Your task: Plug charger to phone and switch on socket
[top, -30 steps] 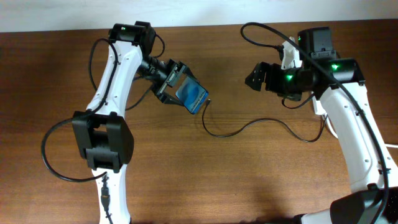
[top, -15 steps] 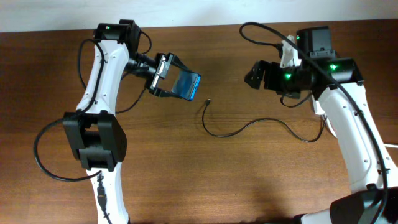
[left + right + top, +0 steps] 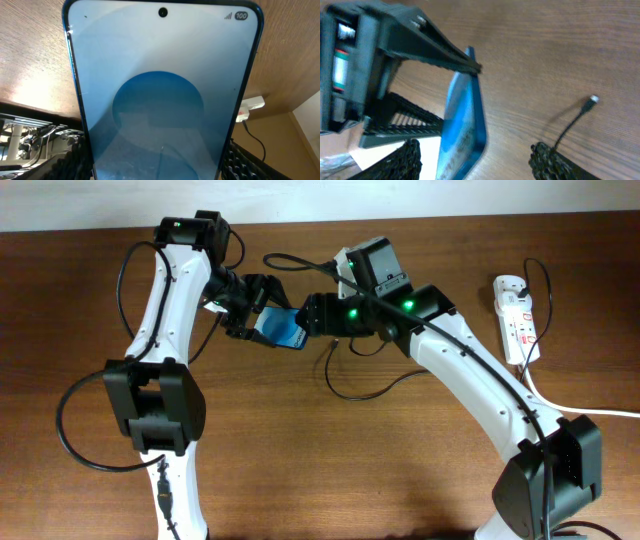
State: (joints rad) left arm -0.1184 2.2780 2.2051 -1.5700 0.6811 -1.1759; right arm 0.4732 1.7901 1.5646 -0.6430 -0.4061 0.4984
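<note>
My left gripper (image 3: pixel 262 323) is shut on the phone (image 3: pixel 280 330) and holds it tilted above the table. In the left wrist view the blue screen (image 3: pixel 160 100) fills the frame between the left gripper's (image 3: pixel 155 165) two fingers. My right gripper (image 3: pixel 305 315) is open right next to the phone's free end. In the right wrist view the phone (image 3: pixel 465 125) shows edge-on between the right gripper's (image 3: pixel 477 162) spread fingers. The charger, a thin black cable (image 3: pixel 370 392), lies on the table with its plug tip (image 3: pixel 592 99) free, just below the phone. The socket (image 3: pixel 517 315) lies far right.
The socket's thick white cord (image 3: pixel 580 408) runs off the right edge. The right arm (image 3: pixel 470 370) stretches across the table's middle, over part of the charger cable. The socket also shows small in the left wrist view (image 3: pixel 248 106).
My right arm has swung from the right side across to the phone, uncovering the socket. My left gripper has drawn the phone a little left and down.
</note>
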